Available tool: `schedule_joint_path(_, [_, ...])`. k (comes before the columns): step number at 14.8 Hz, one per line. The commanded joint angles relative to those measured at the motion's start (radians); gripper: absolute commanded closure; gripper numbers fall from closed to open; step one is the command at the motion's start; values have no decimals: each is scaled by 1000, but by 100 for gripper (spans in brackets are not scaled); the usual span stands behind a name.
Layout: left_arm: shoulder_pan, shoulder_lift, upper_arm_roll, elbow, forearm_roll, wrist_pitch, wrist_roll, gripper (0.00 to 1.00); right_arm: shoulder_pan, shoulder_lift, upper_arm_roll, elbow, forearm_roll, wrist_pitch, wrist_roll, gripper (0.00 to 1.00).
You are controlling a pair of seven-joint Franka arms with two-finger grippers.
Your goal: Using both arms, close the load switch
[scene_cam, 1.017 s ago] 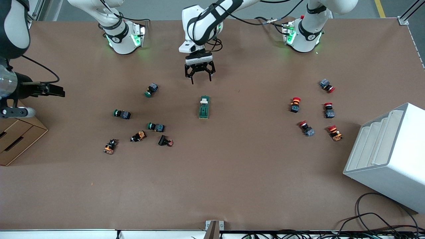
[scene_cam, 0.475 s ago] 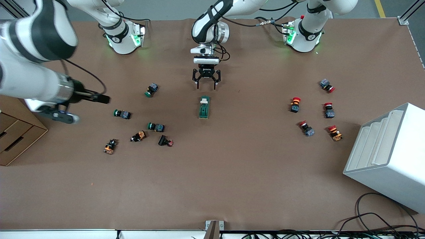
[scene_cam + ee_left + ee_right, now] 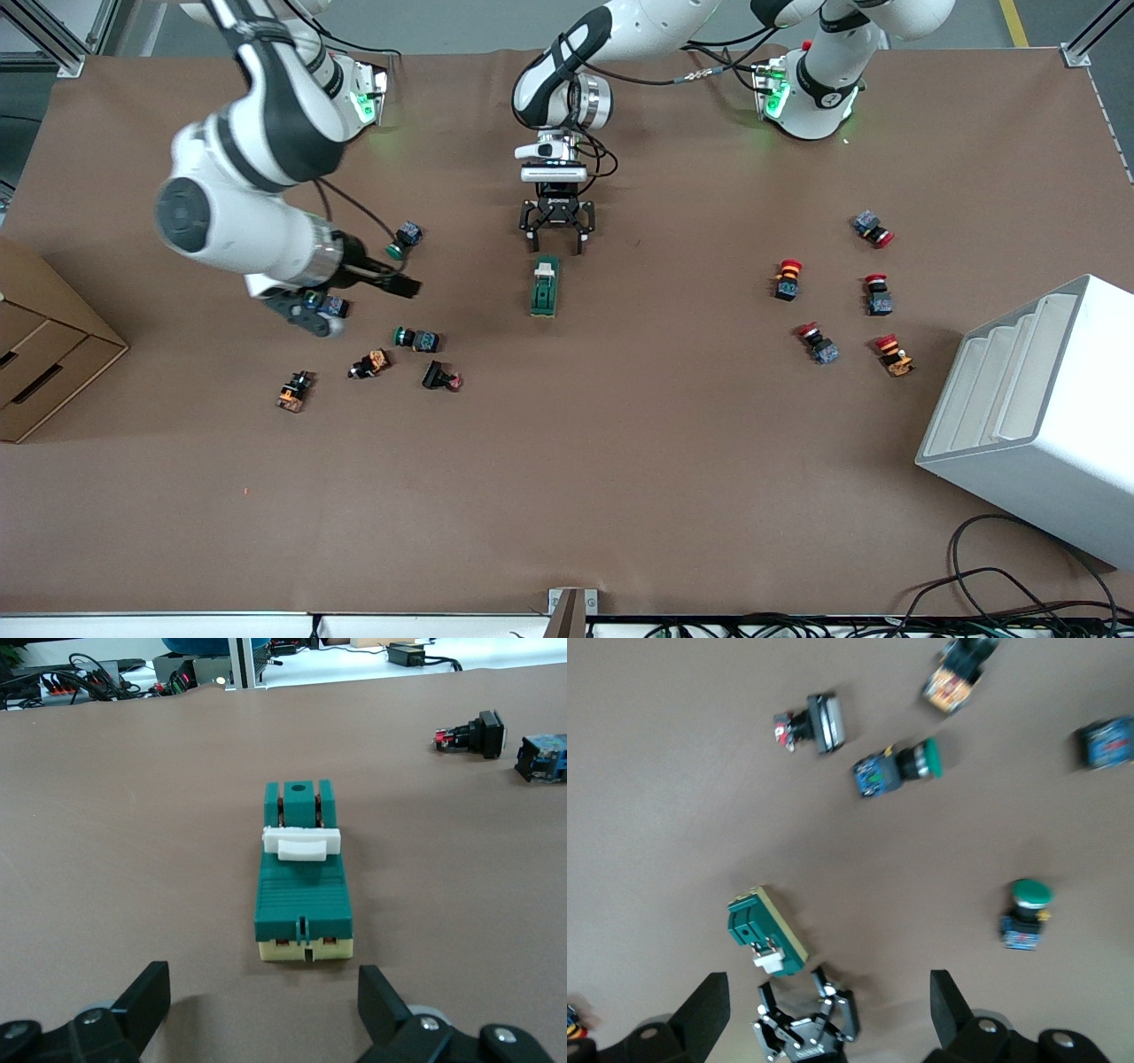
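Note:
The load switch (image 3: 546,286), a dark-green oblong block with a white lever piece, lies at the table's middle. My left gripper (image 3: 556,239) hovers low, open and empty, just off the switch's cream end, the end farther from the front camera. In the left wrist view the switch (image 3: 303,877) lies ahead of the open gripper (image 3: 264,997), apart from both fingers. My right gripper (image 3: 403,285) is open and empty, up over the green push-buttons toward the right arm's end. In the right wrist view the right gripper (image 3: 828,1001) frames the switch (image 3: 766,930).
Green-capped push-buttons (image 3: 406,239) (image 3: 416,338) and orange-bodied ones (image 3: 292,390) lie under and near the right arm. Red-capped push-buttons (image 3: 787,279) lie toward the left arm's end. A white stepped rack (image 3: 1036,416) and a cardboard box (image 3: 44,354) stand at the table's ends.
The right arm has swung in from the table's edge toward the switch. The left gripper has come down and closer to the switch's cream end.

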State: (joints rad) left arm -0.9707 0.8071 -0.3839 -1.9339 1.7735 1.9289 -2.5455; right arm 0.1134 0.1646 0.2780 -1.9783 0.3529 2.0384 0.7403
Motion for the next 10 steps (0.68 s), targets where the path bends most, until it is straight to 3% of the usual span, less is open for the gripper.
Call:
schedule_joint_path(1, [-9,18,5,29,4,-13,-56,5,5,-8,96,-150,54,216,88,0])
schedule_joint_path(6, [-23,41,5,58,4,-13,-85,5,49,151,266,-246,80,653,256,0])
schedule_joint_path(10, [-39,75,7,85,7,-13,-65,5,152,255,274,-257,81,868,355,0])
